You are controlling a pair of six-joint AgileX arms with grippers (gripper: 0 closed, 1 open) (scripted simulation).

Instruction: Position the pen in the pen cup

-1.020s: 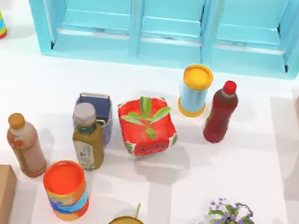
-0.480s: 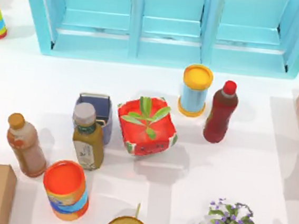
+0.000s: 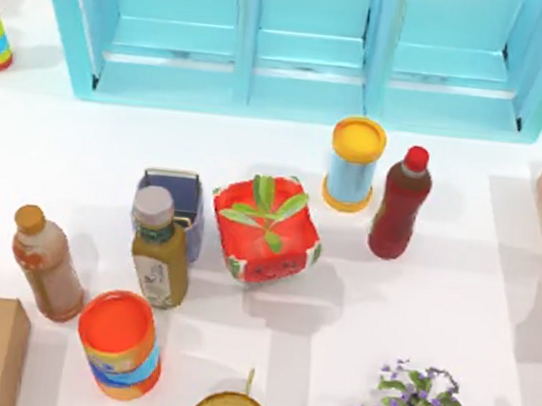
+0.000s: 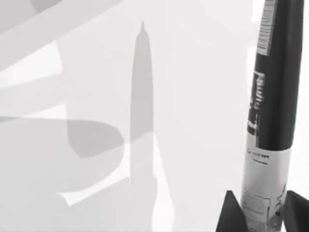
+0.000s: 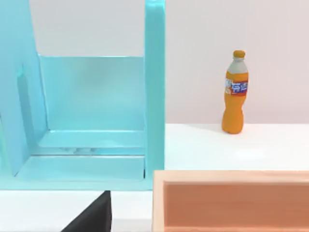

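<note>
Up close, the left gripper (image 4: 263, 220) has its jaws clamped on the lower barrel of the pen (image 4: 273, 96). The black-and-silver pen stands close to upright over the bare white desk (image 4: 96, 72) and throws a long thin shadow across it. So I'd say the pickup is done and this is the carry.

The target looks to be the blue-grey square pen cup (image 3: 171, 174), left of centre on the desk. The catch is an olive bottle (image 3: 158, 250) touching its near side, with the red planter (image 3: 266, 229) just beside it on the right. The next move calls for bringing the pen over the cup's opening, keeping it vertical, then lowering it straight down clear of the bottle's cap before letting go.

Farther off, the right gripper (image 5: 91, 217) sits parked by the wooden box (image 5: 231, 198) at the desk's right edge, and I cannot tell how its jaws stand. The turquoise cabinet (image 3: 306, 43) closes off the back.
</note>
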